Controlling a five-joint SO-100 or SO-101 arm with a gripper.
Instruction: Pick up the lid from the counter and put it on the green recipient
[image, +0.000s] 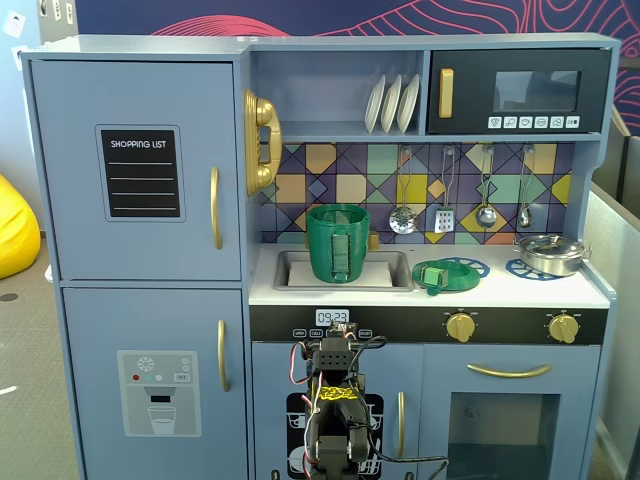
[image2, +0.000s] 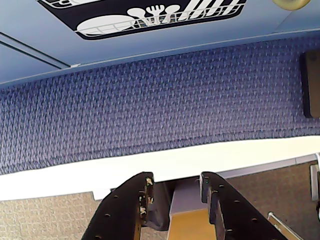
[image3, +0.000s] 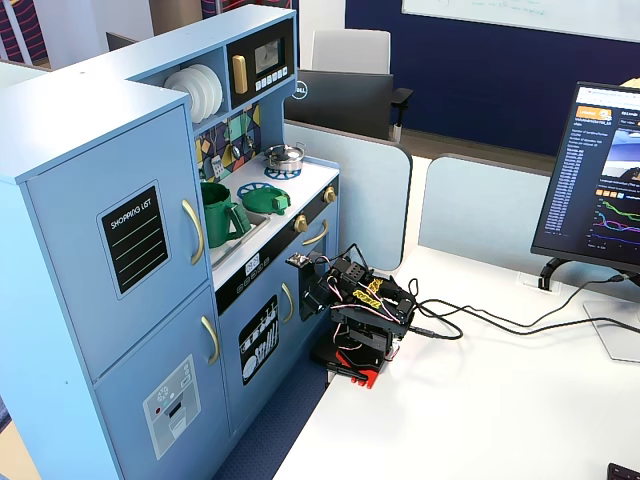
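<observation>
Gripper (image2: 175, 192): black two-finger jaws parted, empty, low before the blue cabinet front.
Lid (image: 441, 276): flat round green disc, small square knob, on the white counter (image: 500, 290) well above the gripper.
Green recipient (image: 338, 242): tall ribbed-handled pot, standing in the sink, left of the lid.
Silver pot (image: 550, 253): shiny metal, far right.

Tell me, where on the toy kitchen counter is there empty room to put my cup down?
Bare white counter runs along the front edge, from the lid to the right end, in front of the silver pot. There is a small patch between lid and silver pot too, partly on the burner print. The sink is crowded: the green recipient stands in it.
</observation>
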